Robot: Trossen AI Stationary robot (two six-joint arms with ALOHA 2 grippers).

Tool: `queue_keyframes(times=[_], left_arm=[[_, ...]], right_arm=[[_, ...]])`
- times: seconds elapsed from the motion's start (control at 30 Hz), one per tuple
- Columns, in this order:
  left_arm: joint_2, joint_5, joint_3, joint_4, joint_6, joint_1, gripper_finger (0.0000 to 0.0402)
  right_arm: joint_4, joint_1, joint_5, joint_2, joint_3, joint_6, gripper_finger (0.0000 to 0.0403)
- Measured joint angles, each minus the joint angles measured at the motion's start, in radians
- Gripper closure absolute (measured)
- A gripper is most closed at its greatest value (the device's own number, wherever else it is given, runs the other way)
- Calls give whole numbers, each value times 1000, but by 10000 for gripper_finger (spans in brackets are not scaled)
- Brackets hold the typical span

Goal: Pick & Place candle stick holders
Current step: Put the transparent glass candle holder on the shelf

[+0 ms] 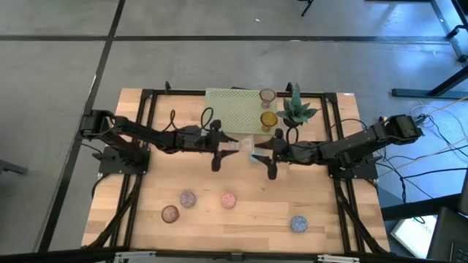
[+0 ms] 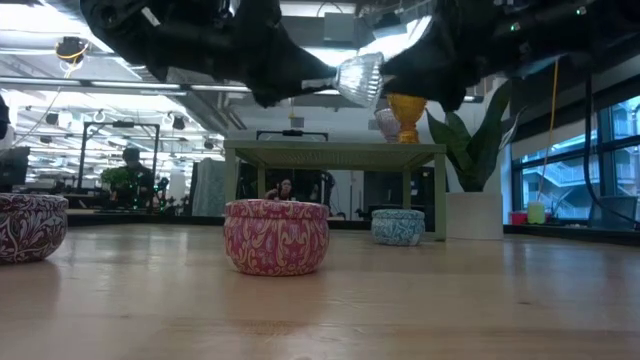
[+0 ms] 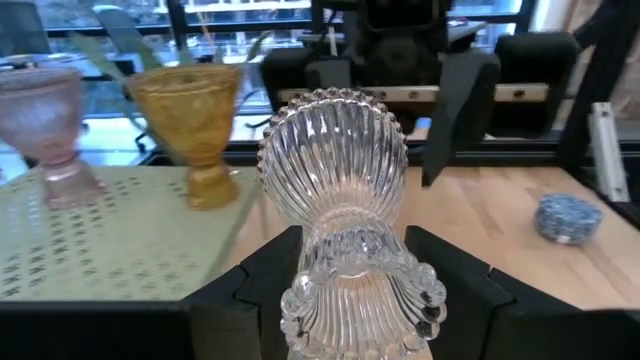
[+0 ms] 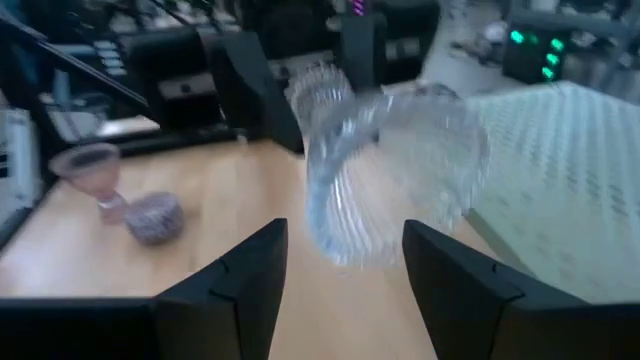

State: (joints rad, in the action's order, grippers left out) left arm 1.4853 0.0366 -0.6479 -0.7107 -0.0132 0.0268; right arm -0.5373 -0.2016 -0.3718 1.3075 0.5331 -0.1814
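A clear ribbed glass candle stick holder [image 1: 245,147] hangs above the table's middle, between my two grippers. My left gripper [image 1: 235,146] comes from the table's left and is shut on it. My right gripper [image 1: 257,154] faces it from the right and is open. Its fingertips are close to the holder's wide bowl end [image 4: 395,170]. An amber holder [image 1: 268,119] and a pinkish one [image 1: 268,96] stand on the pale green perforated stand [image 1: 230,106]. My left gripper pinches the clear holder's narrow lower part [image 3: 345,250], just above its beaded foot, between its two fingers [image 3: 262,280]. The fingers come level from the table's left and lie along the holder. The holder lies level, bowl toward my right gripper, lifted clear of the table. My right gripper: whether its fingers touch the bowl I cannot tell.
Small round patterned pots stand on the near half of the table: mauve [image 1: 188,199], pink [image 1: 229,199] and blue [image 1: 298,223], and with them a brownish glass candle stick holder. The spiky green potted plant [image 1: 296,111] stands right of the stand, close behind my right arm.
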Motion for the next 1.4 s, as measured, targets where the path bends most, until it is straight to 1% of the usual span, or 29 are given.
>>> queue_keyframes(times=[0.13,0.27,0.37,0.47,0.73,0.83,0.9,1.13,1.23,1.4], left_arm=[[0,13,0,-16,0,-31,237],[-1,22,0,-28,0,-42,238],[-1,29,0,-27,0,-42,237],[-1,51,0,-27,8,-42,237],[-1,51,0,-57,3,-56,237],[-1,53,0,-58,-7,-63,237],[-1,59,0,-58,-8,-65,237],[-1,52,0,-47,-4,-65,236],[-1,45,0,-34,5,-65,228],[-1,27,0,2,55,-67,213]], right_arm=[[-29,0,57,0,0,13,198],[-51,0,83,0,0,13,199],[-88,0,109,0,0,10,209],[-111,0,133,0,0,10,238],[-140,0,138,0,0,-4,342],[-158,0,140,0,0,-28,366],[-161,0,140,0,0,-28,373],[-161,0,140,0,0,-28,373],[-157,0,141,0,0,-25,380],[-148,1,183,0,0,-24,382]])
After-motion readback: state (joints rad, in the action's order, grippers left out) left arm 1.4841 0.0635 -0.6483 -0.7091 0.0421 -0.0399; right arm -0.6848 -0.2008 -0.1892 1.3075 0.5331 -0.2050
